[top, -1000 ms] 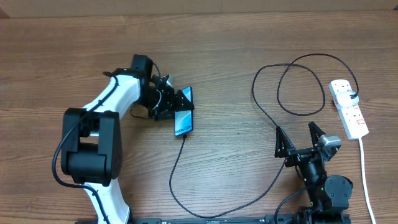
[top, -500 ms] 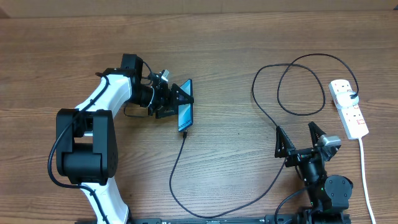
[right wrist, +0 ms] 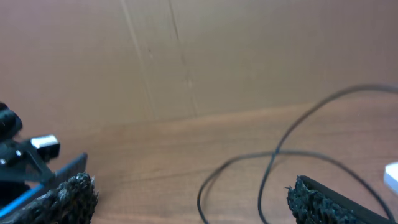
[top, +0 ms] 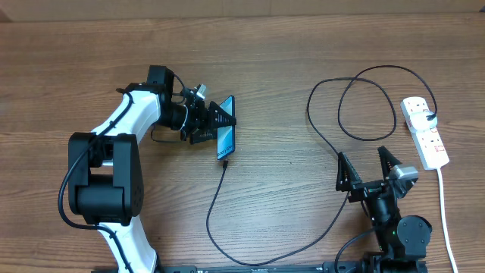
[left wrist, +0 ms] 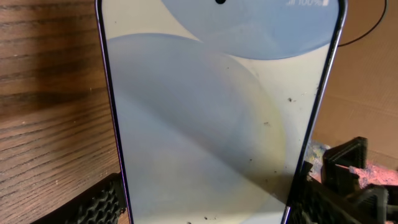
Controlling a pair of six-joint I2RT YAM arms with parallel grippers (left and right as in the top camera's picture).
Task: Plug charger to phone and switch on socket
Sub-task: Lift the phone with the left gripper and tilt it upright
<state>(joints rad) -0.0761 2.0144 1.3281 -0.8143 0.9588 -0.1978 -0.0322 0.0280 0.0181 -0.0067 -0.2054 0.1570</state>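
Since half a second ago the left arm and the phone (top: 226,142) have not shifted; a second ago the phone sat lower and flatter. The right gripper (top: 365,171) has risen slightly. The left gripper (top: 218,126) is clamped on the phone's long edges, and its pads (left wrist: 102,202) flank the lit screen in the left wrist view. The charger (top: 210,214) meets the phone's lower short end, then loops across to the socket (top: 426,133) at far right. The right gripper's jaws stand wide apart, holding nothing, beside the cable
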